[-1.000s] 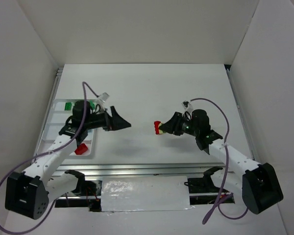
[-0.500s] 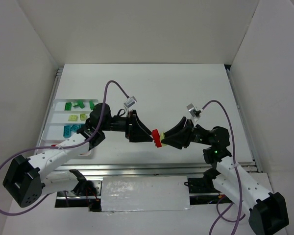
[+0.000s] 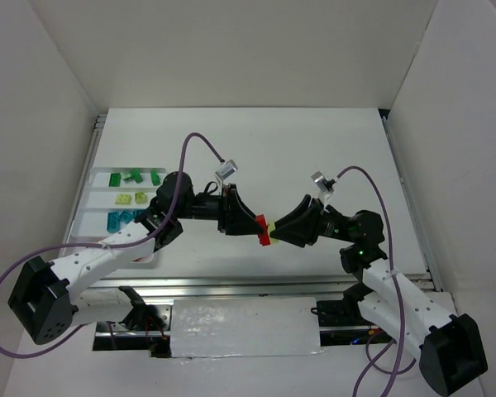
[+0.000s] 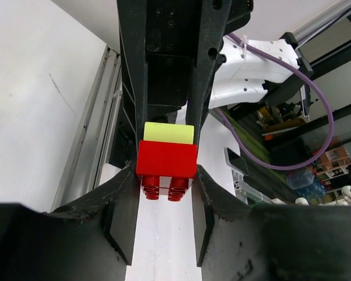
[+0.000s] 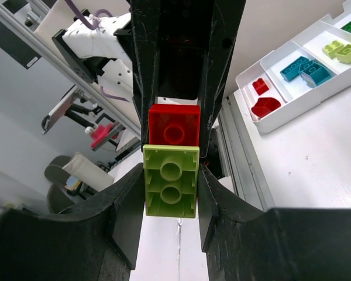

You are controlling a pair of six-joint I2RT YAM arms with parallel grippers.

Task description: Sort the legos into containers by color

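Note:
Above the middle of the table a red lego point(image 3: 262, 228) and a lime yellow-green lego point(image 3: 267, 241) hang stuck together. My left gripper point(image 3: 253, 225) is shut on the red lego point(image 4: 167, 167), its pads pressed to both sides; the lime lego point(image 4: 168, 133) shows just behind it. From the opposite side my right gripper point(image 3: 274, 232) is shut on the lime lego point(image 5: 170, 181), with the red lego point(image 5: 174, 124) beyond it. The white tray of containers point(image 3: 89, 198) sits at the left, with green point(image 3: 132, 176), lime point(image 3: 130, 198) and teal point(image 3: 120, 219) legos in separate compartments.
The right wrist view shows the tray point(image 5: 292, 111) holding red pieces point(image 5: 263, 104) in its nearest compartment, then teal point(image 5: 304, 67) and lime point(image 5: 339, 50). My left arm crosses the tray's near end. An aluminium rail point(image 3: 231, 285) runs along the table's front edge.
My left arm swung from over the tray to the table's middle and closed its jaws on the red lego. My right arm carried the joined pair higher to meet it.

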